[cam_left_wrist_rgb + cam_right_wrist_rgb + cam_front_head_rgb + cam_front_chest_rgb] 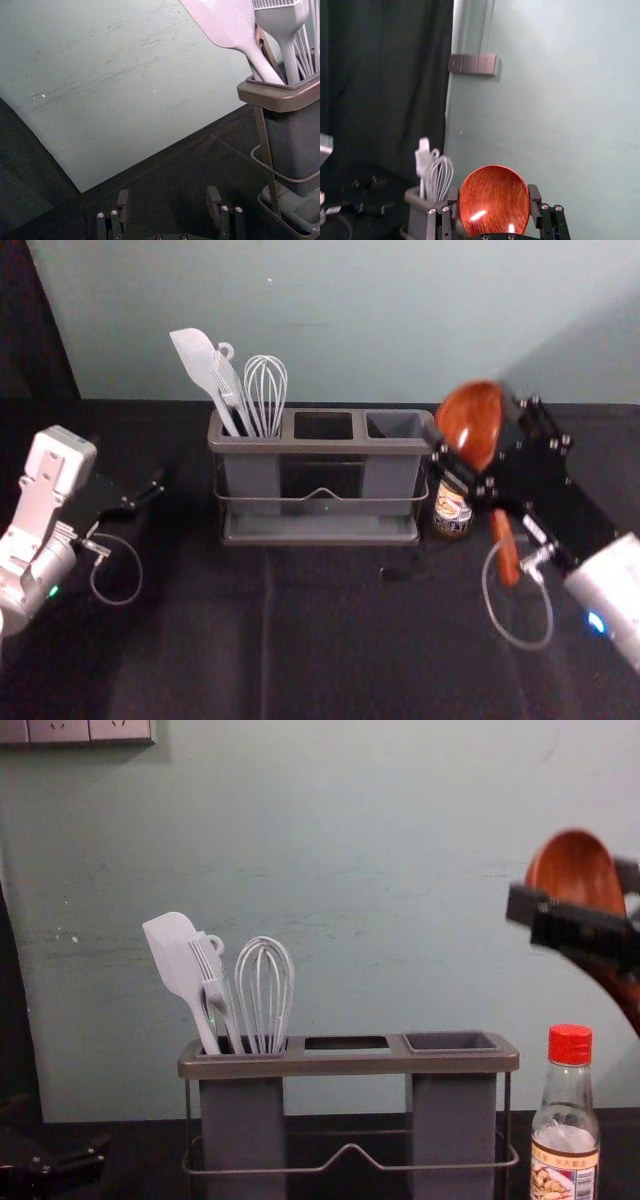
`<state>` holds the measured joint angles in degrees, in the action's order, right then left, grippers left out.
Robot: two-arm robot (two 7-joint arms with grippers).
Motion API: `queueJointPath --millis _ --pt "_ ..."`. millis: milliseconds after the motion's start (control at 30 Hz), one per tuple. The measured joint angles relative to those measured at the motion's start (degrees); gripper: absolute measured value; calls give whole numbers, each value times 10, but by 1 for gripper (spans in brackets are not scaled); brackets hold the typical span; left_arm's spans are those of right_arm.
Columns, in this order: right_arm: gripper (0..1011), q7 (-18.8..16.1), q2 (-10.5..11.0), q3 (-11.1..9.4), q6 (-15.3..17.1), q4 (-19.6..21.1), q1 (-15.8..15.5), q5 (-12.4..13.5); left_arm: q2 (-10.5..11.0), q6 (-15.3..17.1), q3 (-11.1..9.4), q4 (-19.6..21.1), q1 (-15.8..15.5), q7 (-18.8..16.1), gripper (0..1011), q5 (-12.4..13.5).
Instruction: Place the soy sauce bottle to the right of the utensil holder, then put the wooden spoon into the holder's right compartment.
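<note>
My right gripper (471,424) is shut on the bowl of the wooden spoon (482,408), high beside the holder's right end; the handle hangs down toward me. In the right wrist view, the bowl (494,200) sits between the fingertips of the right gripper (494,196). The soy sauce bottle (452,512) stands upright just right of the utensil holder (320,447), its cap (570,1045) red in the chest view. Nothing stands in the holder's right compartment (452,1042). Left of the holder is my left gripper (155,490); in its wrist view the left gripper (168,197) is open with nothing held.
A white spatula (193,355), another white utensil and a whisk (266,390) stand in the holder's left compartment. The pale wall (350,320) rises behind the black-covered table (330,640). A small dark object (403,572) lies in front of the holder.
</note>
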<state>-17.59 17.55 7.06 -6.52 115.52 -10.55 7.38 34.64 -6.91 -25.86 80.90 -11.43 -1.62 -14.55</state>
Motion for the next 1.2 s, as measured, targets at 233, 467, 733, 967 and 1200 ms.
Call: queueJointPath --millis 233,467,733,967,1200 --pt "837 -9 1 17 -3 -39 81 11 0 0 0 0 0 0 1000 0" --pt "837 -39 -16 39 -29 -127 178 55 0 0 0 0 0 0 1000 0" --pt "837 -59 -44 68 -61 -241 273 84 0 0 0 0 0 0 1000 0" --pt "837 -60 -61 86 -81 -312 326 90 0 0 0 0 0 0 1000 0" --pt "837 -59 -74 101 -92 -353 359 90 0 0 0 0 0 0 1000 0"
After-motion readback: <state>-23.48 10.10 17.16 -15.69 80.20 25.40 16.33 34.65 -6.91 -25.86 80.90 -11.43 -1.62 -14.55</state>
